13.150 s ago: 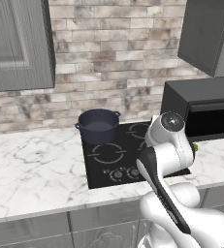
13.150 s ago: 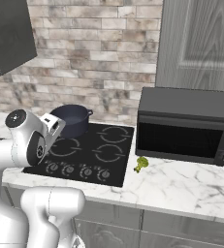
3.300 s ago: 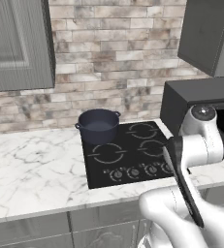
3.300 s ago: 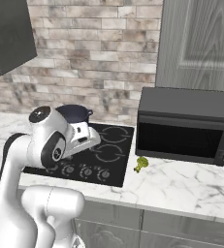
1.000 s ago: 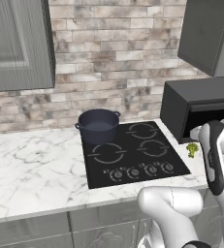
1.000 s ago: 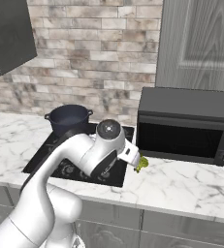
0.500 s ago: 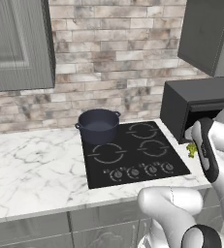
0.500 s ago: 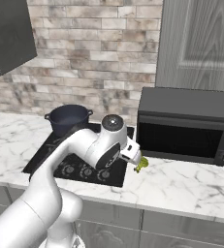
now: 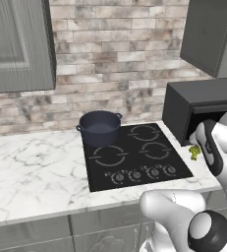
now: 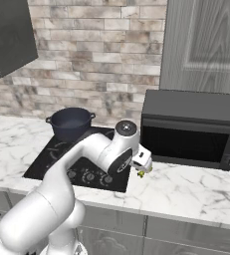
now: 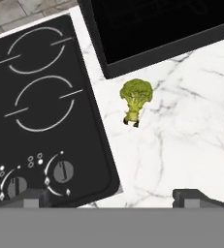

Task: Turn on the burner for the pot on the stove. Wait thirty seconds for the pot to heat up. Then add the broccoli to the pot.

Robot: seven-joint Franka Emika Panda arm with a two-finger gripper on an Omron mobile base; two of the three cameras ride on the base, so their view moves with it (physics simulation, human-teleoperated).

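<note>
Hovering with jaws wide apart and empty, the gripper [image 11: 111,196] has swung from the stove [image 9: 134,160] to above the broccoli [image 11: 136,98], which lies on the marble counter [image 11: 181,140] between stove and microwave [image 10: 191,129]. Judged: pickup is next. Count: one broccoli, one pot [image 9: 99,128] on the rear-left burner, four rings.

The broccoli [image 11: 136,97] lies on the marble counter [image 11: 181,140] between stove [image 11: 45,111] and microwave [image 11: 157,24].

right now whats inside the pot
The pot on the stove shows a bare dark blue inside; its near wall hides part of the bottom. The broccoli lies on the counter.
</note>
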